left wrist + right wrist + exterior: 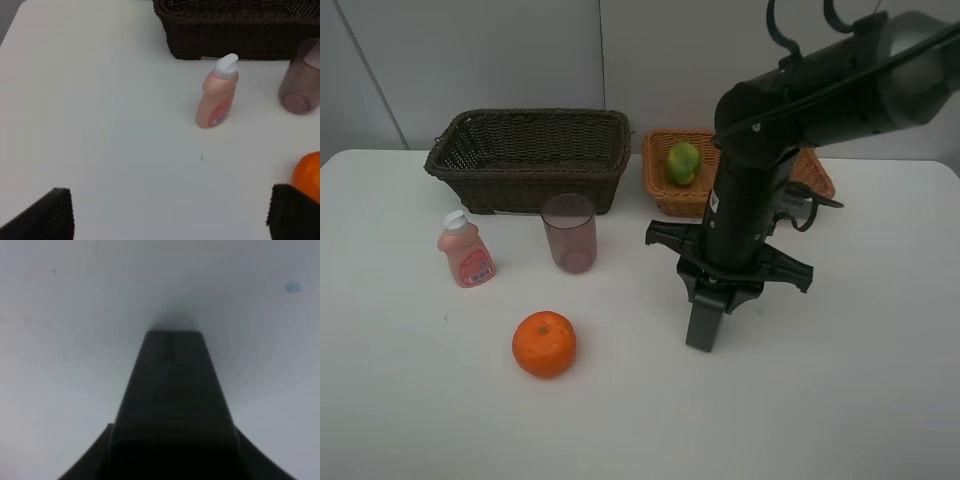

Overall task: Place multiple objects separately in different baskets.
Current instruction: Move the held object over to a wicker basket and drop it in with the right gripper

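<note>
The right pincer (703, 338) is clenched, its two fingers closed on a dark grey box that hangs straight down with its tip at the white bench (850, 400). In the high view, the orange (544, 343) lies on the bench at its 9 o'clock, well apart. The translucent purplish cup (569, 232) stands upright at 10 o'clock. The pink white-capped bottle (466, 250) stands at the cup's 9 o'clock. The dark brown basket (530, 155) sits just behind the cup at its 12 o'clock. At the pincer's 12 o'clock is the light tan basket (658, 195), with the green citrus (682, 163) inside it. The left pincer (172, 200) hangs released, fingers wide apart, above bare bench near the bottle.
</note>
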